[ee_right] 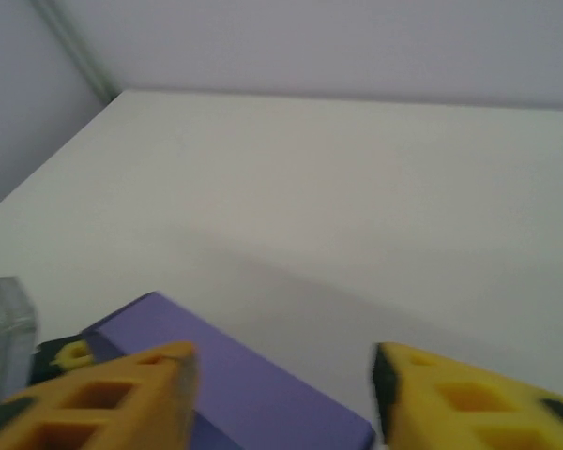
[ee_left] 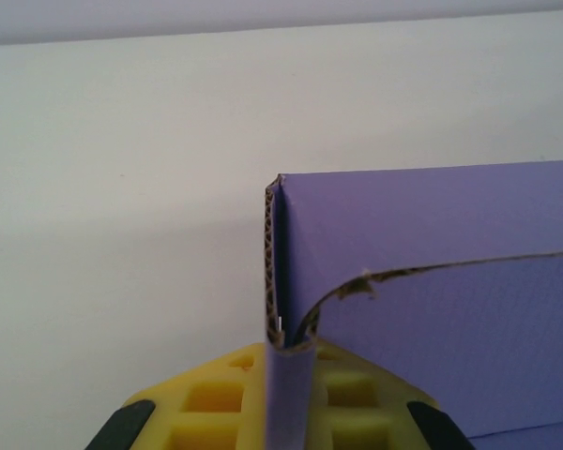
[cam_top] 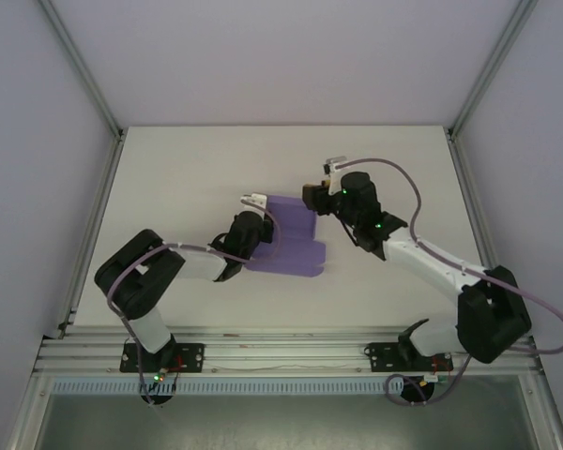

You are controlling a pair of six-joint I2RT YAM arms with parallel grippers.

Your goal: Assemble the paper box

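The paper box (cam_top: 296, 246) lies near the middle of the white worktop (cam_top: 169, 178), between the two arms, a purple card shape that is narrower at its far end and wider at its near end. The left arm (cam_top: 197, 262) reaches in from the near left, and its wrist sits at the box's left edge. In the left wrist view, the left tool (ee_left: 289, 352) is pressed together on a thin strip of the purple card, which stands upright between the yellow fingers (ee_left: 206, 398). Just beyond the fingers a purple wall of the box rises, with the brown corrugated edge of the card showing at its left corner. A second layer of card curls away from that corner toward the right. The right arm (cam_top: 422, 258) comes in from the near right and bends toward the box's far right corner. In the right wrist view, the right tool (ee_right: 283, 366) stands apart, its two yellow fingers (ee_right: 122, 394) spread with bare worktop showing between them. A corner of the purple box lies below, beside the finger at the left of that view. The pictures show nothing clamped between those fingers, and I cannot tell whether either one touches the card.
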